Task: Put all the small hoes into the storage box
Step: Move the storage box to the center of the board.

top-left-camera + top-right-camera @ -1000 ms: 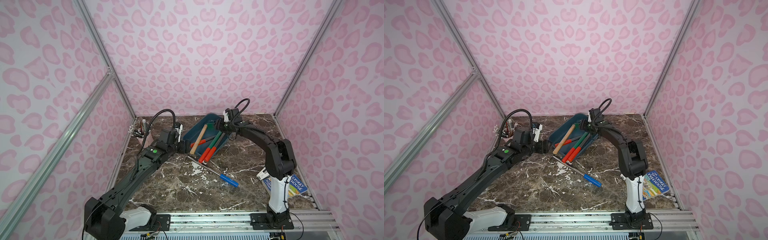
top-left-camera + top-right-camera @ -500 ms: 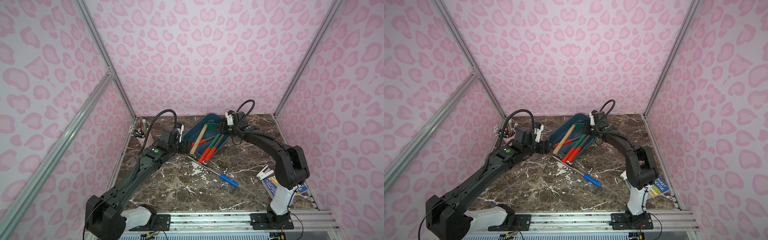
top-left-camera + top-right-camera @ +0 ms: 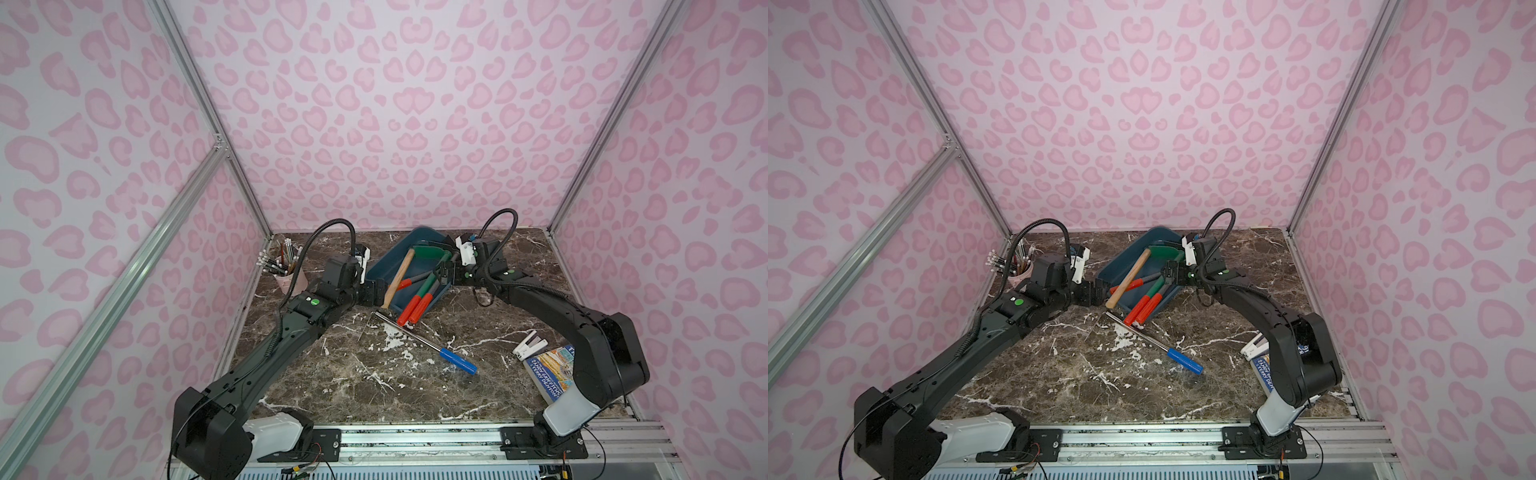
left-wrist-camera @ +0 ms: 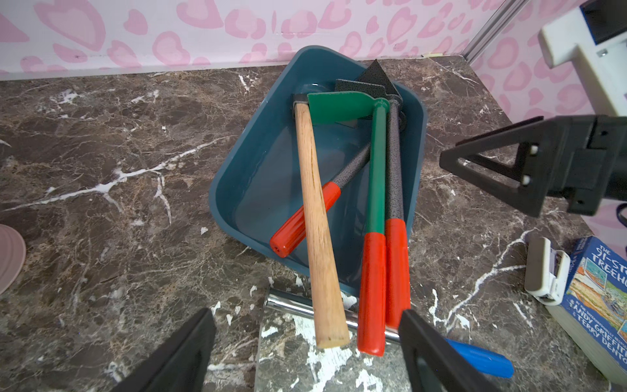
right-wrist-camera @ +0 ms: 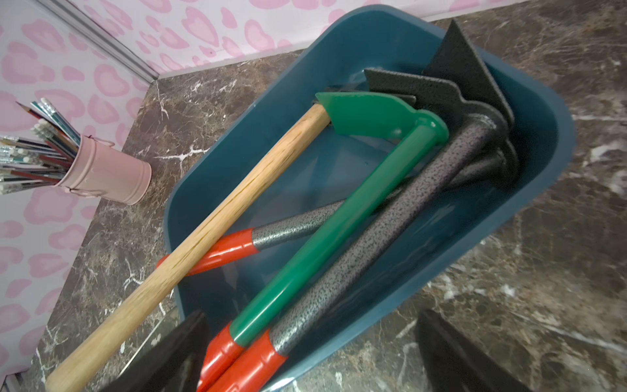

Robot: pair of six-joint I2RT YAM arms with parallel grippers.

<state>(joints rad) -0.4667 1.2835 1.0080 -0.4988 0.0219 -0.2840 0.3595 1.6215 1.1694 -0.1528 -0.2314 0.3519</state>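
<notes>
Ok so the small hoe (image 4: 377, 163), the green one with the red grip, is lying in the storage box (image 4: 264, 169). Its blade sits at the far end on top of the grey blades, and its red grip pokes out over the near rim. It shares the box with a wooden-handled hoe (image 4: 315, 210) and two grey speckled hoes (image 4: 393, 163), all piled slantwise with their handles overhanging that rim too.

The right gripper (image 5: 310, 322) hangs low over the box's right side. Its jaws are spread wide to the right of the red grips, with clear gaps and nothing pinched. The left gripper (image 4: 307, 322) sits just off the box's near-left corner, also spread wide and holding nothing, with the handle ends showing between its fingers.

A blue-handled screwdriver (image 3: 457, 360) lies on the marble table (image 3: 374, 386) with its chrome shaft running under the overhanging handle ends. I honestly can't tell whether they touch it.

A pink pencil cup (image 5: 105, 173) stands off by the left wall, and a white stapler (image 3: 530, 345) and a book (image 3: 548, 372) sit near the right arm's base.
</notes>
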